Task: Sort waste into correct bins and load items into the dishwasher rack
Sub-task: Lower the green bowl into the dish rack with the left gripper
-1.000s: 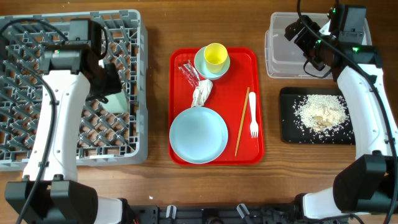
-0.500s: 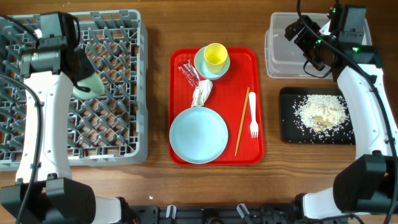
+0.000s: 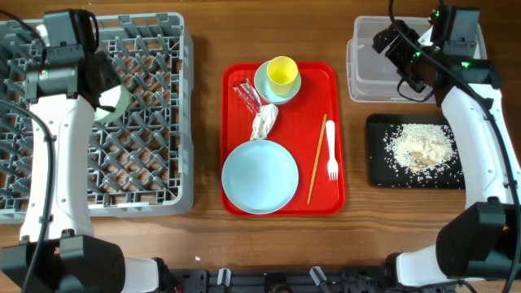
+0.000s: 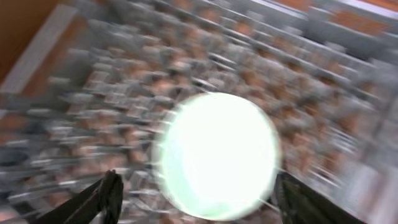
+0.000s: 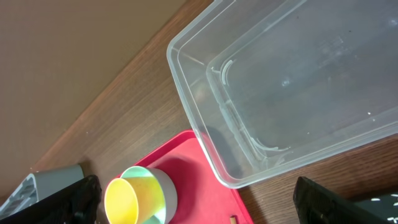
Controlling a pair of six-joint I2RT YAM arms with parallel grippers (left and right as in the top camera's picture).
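Your left gripper (image 4: 198, 182) has its jaws set wide, with a pale bowl (image 4: 214, 155) framed between them. The wrist view is too smeared to show whether the pads bite, so I cannot tell if it is held. From overhead the bowl shows on edge over the rack (image 3: 155, 163), toward its upper left, close under the wrist.

I would judge it light, stiff and slick — smooth plastic that can slip or swing in a 2-finger pinch. Take it by the rim, 1 pad inside and 1 outside, and stand it between pegs rather than letting it fall flat.

Your right gripper (image 5: 196, 183) hangs spread and empty above the tub (image 5: 298, 81).

Further out, the red tray (image 3: 338, 191) carries a cup (image 3: 282, 72) nested in a 2nd bowl (image 3: 262, 83), a plate (image 3: 260, 176), fork (image 3: 331, 150), stick (image 3: 317, 159), wrapper (image 3: 247, 94) and tissue (image 3: 264, 122) — the last 2 probably soft and nearly weightless. Rice (image 3: 419, 146) lies in the black tray (image 3: 378, 172).
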